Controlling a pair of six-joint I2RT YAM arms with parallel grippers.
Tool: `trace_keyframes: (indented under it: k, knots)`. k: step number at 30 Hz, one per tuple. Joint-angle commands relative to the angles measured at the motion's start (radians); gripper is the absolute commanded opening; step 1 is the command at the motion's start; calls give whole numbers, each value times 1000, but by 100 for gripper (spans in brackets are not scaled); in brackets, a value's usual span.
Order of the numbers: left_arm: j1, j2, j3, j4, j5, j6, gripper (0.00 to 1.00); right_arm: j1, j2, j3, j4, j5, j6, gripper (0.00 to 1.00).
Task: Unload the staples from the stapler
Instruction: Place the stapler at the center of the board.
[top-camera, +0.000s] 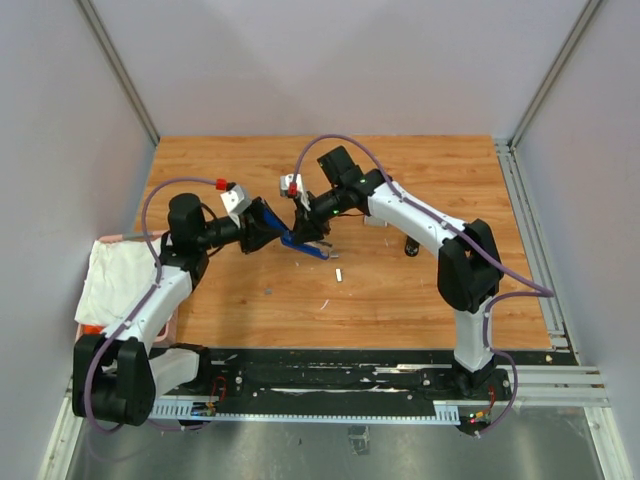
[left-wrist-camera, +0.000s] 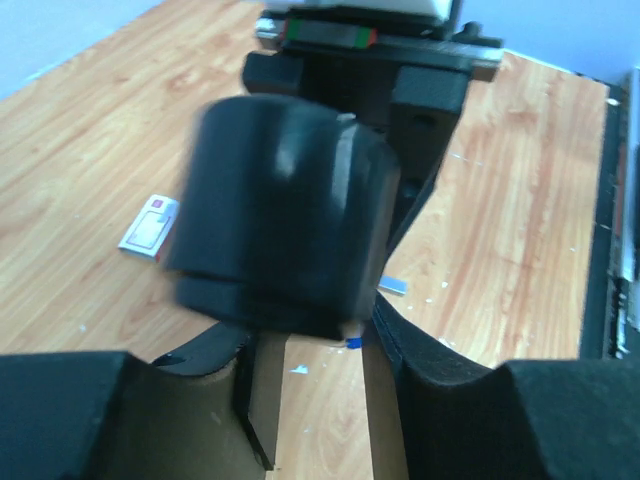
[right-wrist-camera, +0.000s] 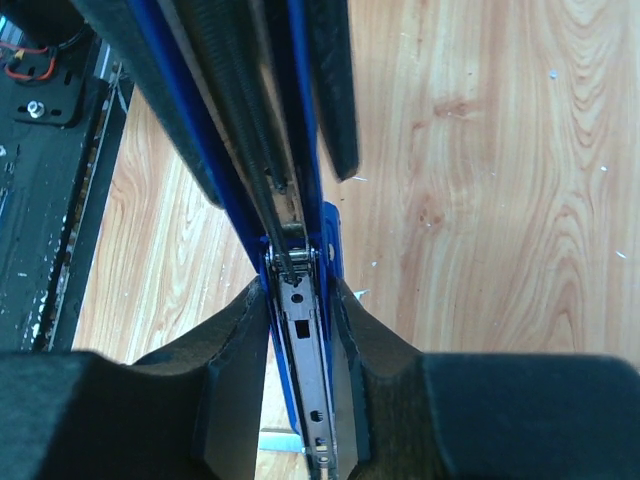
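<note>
At mid-table: the two arms meet nose to nose over a blue stapler (top-camera: 305, 245), which sits between their tips above the wooden table (top-camera: 420, 300).
Right gripper (right-wrist-camera: 300, 310): its fingers are closed in tight on the stapler's silver metal rail (right-wrist-camera: 300, 335), one finger pressed on each side.
Left gripper (left-wrist-camera: 315, 360): its fingers stand apart with bare wood showing between them. The right arm's black bulk blocks the tips, so I cannot tell whether they have hold of the stapler.
Staples (top-camera: 339, 273): a short white strip lies loose on the wood just in front of the stapler, on the near side. A thinner sliver lies a little nearer the arm bases.
Only from overhead: both arms at once, and a white cloth (top-camera: 115, 275) bunched at the table's left edge.
Only from the right wrist: the stapler (right-wrist-camera: 285, 150) hinged open, with blue sides and a dark inner arm running up and away from the clamped rail. Holes in the rail are plain to see.
From the left wrist: a small red-and-white box (left-wrist-camera: 150, 227) lying flat on the wood off to the left. Just a speck of blue shows by the right-hand finger.
Writing: the box has a red patch on white, and any lettering is too small to read. I see no brand on the stapler.
</note>
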Motion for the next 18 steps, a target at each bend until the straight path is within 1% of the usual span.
trace_keyframes:
  k: [1, 3, 7, 11, 14, 16, 18]
  knots:
    - [47, -18, -29, 120, -51, -47, 42, -13, 5, 76, -67, 68, 109, 0]
    - [71, -7, -35, 138, -48, -64, 47, -13, 6, 88, -88, 96, 114, 0]
    - [125, 32, -22, 141, -21, -99, 62, -13, 5, 95, -106, 137, 129, 0]
    - [183, 55, -14, 138, 18, -128, 74, -10, 46, 117, -107, 206, 160, 0]
    - [218, 32, -24, 97, -15, -91, 86, 2, 72, 151, -116, 288, 182, 0]
    - [238, 7, -37, 79, -32, -66, 89, 20, 95, 182, -129, 349, 171, 0]
    - [260, -24, -51, 71, -48, -63, 100, 38, 118, 204, -131, 397, 169, 0]
